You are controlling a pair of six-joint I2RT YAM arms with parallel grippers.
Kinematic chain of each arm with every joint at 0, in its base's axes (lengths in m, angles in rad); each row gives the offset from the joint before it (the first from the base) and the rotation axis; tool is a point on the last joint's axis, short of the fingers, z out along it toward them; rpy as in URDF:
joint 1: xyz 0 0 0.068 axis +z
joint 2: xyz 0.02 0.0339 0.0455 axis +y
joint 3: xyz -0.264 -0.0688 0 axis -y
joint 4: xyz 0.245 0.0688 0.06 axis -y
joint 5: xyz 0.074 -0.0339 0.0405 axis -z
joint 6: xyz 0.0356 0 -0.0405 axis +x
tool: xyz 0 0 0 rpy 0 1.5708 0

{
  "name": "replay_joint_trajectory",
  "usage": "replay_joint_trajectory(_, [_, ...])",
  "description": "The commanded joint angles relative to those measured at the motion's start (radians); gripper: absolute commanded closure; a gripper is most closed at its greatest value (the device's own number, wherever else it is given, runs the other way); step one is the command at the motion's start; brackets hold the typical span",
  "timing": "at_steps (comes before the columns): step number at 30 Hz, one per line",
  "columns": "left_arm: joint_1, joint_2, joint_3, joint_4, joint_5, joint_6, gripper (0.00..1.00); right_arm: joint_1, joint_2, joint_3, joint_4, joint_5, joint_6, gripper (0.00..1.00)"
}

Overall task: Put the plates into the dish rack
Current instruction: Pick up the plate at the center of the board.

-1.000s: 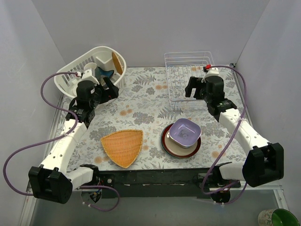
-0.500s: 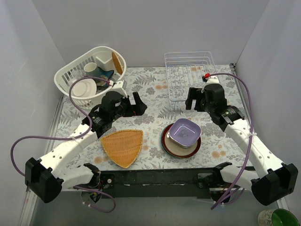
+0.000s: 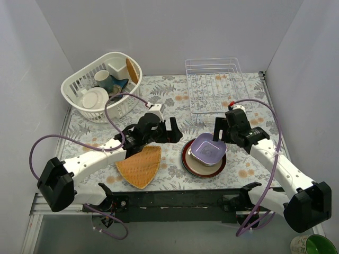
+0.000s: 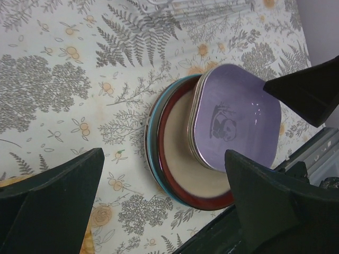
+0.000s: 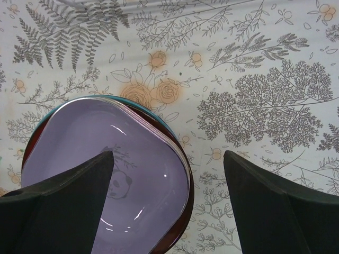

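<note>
While both arms hang over the near half of the tabletop (image 3: 159,100), the step in hand looks like the approach to a first pick.

- Plates: one stack near the near edge, right of centre. The dark red-brown plate (image 3: 186,160) is near the bottom, with a teal edge showing beneath its rim. The lilac dish (image 3: 208,149) is on top, panda mark inside, sitting off-centre toward the stack's right side. At least one paler rim shows under it; how many I cannot tell.
- Dish rack (image 3: 214,84): far right corner, well apart from the stack. No plate stands in its slots.
- Right gripper (image 3: 225,136): jaws spread, nothing between them, poised above the far right rim of the lilac dish.
- Left gripper (image 3: 170,135): jaws wide apart, empty, hovering just left of the stack, above the far edge of the orange woven tray (image 3: 140,165).
- White plastic basket (image 3: 100,87) sits at the far left corner, out of play.

Judgement on the next move: the right gripper drops so that one finger goes inside the lilac dish and one outside its wall, then pinches the rim. The dish is shallow and glossy, so a firm bite is wanted before lifting. It must then be tipped on edge for a slot. The left gripper may need to steady the plates below.
</note>
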Motion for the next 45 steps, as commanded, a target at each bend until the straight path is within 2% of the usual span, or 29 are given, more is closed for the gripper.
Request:
replay_joint_trajectory(1, [-0.069,0.047,0.005,0.041,-0.043,-0.017,0.02,0.001,-0.033,-0.030,0.003,-0.010,0.027,0.09])
replay_joint_trajectory(9, [-0.126,0.100,0.026,0.054,-0.071,-0.018,0.02,0.002,-0.042,-0.067,0.001,-0.013,0.013,0.19])
replay_joint_trajectory(13, [-0.132,0.094,0.023,0.052,-0.080,-0.020,0.02,0.002,-0.050,-0.084,0.010,-0.008,0.015,0.31])
replay_joint_trajectory(21, [-0.135,0.074,0.006,0.043,-0.094,-0.029,0.02,0.002,-0.044,-0.130,0.014,0.007,0.016,0.38])
replay_joint_trajectory(24, [-0.140,0.067,0.005,0.037,-0.097,-0.034,0.02,0.002,-0.053,-0.140,0.020,0.006,0.019,0.44])
replay_joint_trajectory(28, [-0.140,0.063,0.005,0.035,-0.105,-0.037,0.02,0.002,-0.062,-0.139,0.023,0.010,0.016,0.59])
replay_joint_trajectory(31, [-0.140,0.064,0.005,0.032,-0.105,-0.040,0.02,0.002,-0.068,-0.134,0.020,0.018,0.012,0.63])
replay_joint_trajectory(36, [-0.143,0.064,0.005,0.034,-0.105,-0.043,0.02,0.002,-0.081,-0.133,0.018,0.028,0.013,0.64])
replay_joint_trajectory(45, [-0.146,0.058,-0.005,0.029,-0.108,-0.043,0.02,0.002,-0.069,-0.139,0.021,0.013,0.018,0.72])
